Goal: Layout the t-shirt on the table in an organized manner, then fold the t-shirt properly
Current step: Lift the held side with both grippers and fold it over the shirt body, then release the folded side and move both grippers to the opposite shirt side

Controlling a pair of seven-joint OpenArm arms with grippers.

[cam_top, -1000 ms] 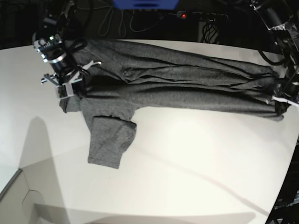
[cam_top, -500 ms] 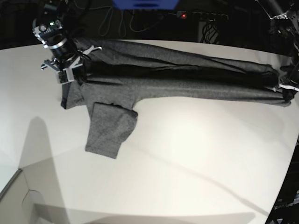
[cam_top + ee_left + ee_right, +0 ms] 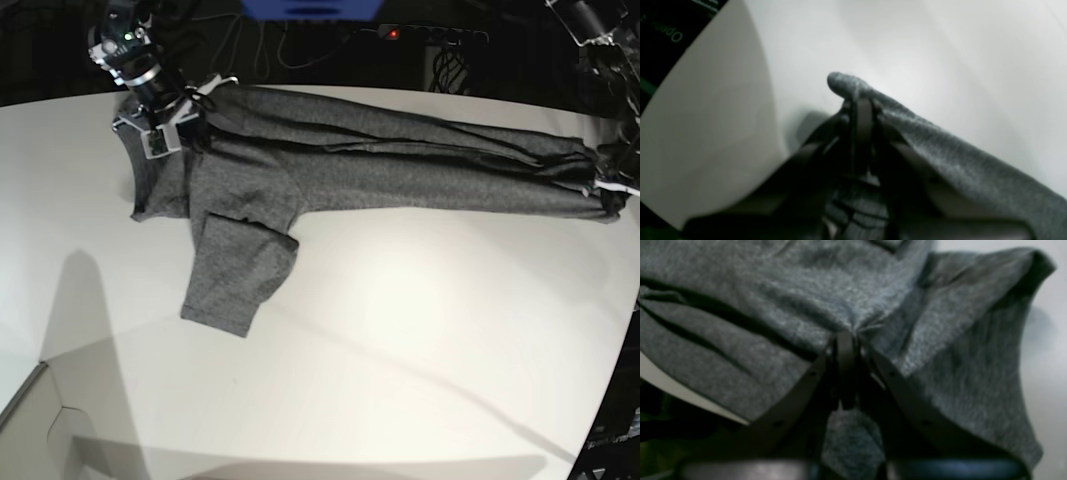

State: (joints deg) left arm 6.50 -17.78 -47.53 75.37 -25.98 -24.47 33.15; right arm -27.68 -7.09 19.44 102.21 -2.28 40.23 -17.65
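Observation:
The dark-grey t-shirt (image 3: 380,170) lies stretched in a long band across the far part of the white table (image 3: 400,340). One sleeve (image 3: 238,275) sticks out toward the front on the left. My right gripper (image 3: 188,132) is shut on the shirt's left end; in the right wrist view its fingertips (image 3: 845,336) pinch bunched grey cloth (image 3: 940,340). At the table's right edge my left gripper (image 3: 604,190) is shut on the shirt's other end. In the left wrist view that gripper (image 3: 862,105) clamps a fold of fabric (image 3: 973,173) above the table (image 3: 907,40).
Behind the table's far edge, in the dark, are cables, a power strip with a red light (image 3: 395,33) and a blue object (image 3: 310,8). The table's curved edge (image 3: 612,390) runs down the right side. A pale box corner (image 3: 45,420) sits at the lower left.
My right gripper has moved toward the table's far edge with the shirt's left end. The dark gap between the shirt's folds has closed. The left gripper has also moved.

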